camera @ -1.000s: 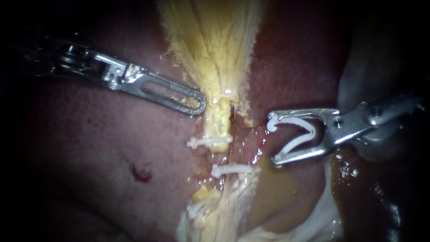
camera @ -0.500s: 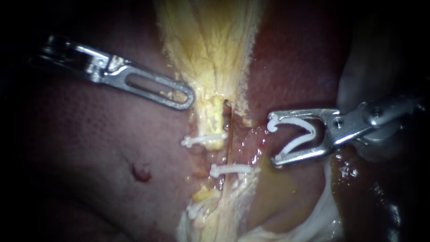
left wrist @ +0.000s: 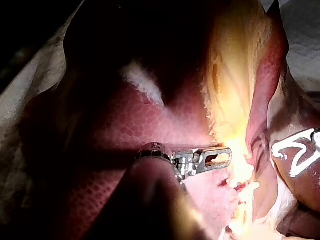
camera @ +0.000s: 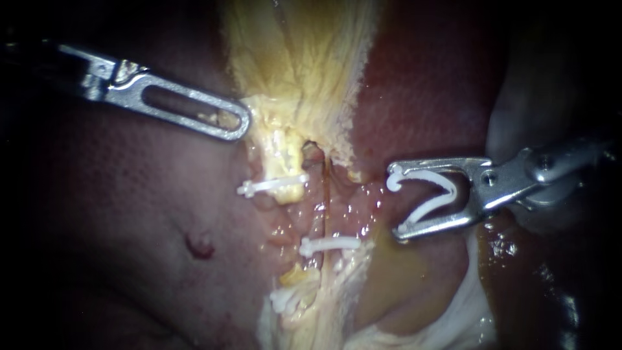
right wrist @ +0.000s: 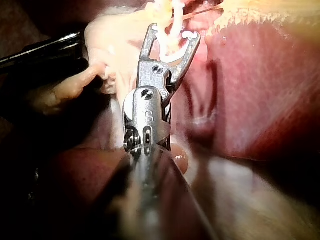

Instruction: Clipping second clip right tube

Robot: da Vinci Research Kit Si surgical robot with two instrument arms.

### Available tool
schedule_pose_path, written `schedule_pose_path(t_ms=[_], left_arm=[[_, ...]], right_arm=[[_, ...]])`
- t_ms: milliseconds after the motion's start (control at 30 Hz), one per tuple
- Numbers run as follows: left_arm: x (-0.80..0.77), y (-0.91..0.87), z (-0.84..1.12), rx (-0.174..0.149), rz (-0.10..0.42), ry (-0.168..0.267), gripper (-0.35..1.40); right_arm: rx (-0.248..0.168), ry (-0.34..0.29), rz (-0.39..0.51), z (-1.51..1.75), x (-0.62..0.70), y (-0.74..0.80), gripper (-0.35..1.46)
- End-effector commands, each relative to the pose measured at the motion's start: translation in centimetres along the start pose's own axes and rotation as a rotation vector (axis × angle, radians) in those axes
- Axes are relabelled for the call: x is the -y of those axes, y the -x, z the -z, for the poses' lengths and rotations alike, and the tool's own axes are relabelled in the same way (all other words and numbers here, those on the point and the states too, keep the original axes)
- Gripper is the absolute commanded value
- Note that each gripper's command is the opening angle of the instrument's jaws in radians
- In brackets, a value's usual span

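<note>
My left instrument (camera: 234, 128) comes in from the left, its slotted jaws shut on the edge of the yellow tissue (camera: 272, 129) and holding it stretched leftward. My right instrument (camera: 394, 202) holds an open white clip (camera: 431, 191) between its wide-standing jaws, to the right of the tubes and not touching them. The thin reddish right tube (camera: 324, 204) carries one white clip (camera: 329, 244). Another clip (camera: 272, 186) sits on the yellow left tube. In the right wrist view the jaws (right wrist: 172, 32) carry the clip (right wrist: 172, 42). The left wrist view shows the left jaws (left wrist: 222, 158) at the yellow tissue.
Dark red liver (camera: 129, 214) lies on both sides of the tubes. A third white clip (camera: 285, 300) sits low on the pale strands. Pale yellow fluid pools under the right jaws (camera: 402, 272). The gallbladder's yellow wall (camera: 304, 58) fans upward.
My left instrument has moved left and upward, dragging the yellow tissue and the upper clip leftward and widening the gap between the tubes. The right instrument has stayed still.
</note>
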Motion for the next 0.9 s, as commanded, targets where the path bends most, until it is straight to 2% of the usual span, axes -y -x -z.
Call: schedule_pose_path(t_ms=[33,333,733,900], left_arm=[[0.0,0.0,0.0,0.0,0.0,0.002,-0.35],[-0.01,0.0,0.03,-0.001,0.0,0.001,-0.35],[-0.02,-0.02,0.07,-0.002,-0.001,0.0,-0.35],[-0.02,-0.03,0.07,-0.002,-0.001,0.0,-0.35]], right_arm=[[0.0,0.0,0.0,0.0,0.0,0.0,0.5],[0.001,0.001,0.009,-0.06,0.02,0.03,0.5],[-0.01,-0.021,-0.139,-0.29,0.03,0.15,0.5],[-0.012,-0.034,-0.18,-0.38,0.02,0.25,0.5]])
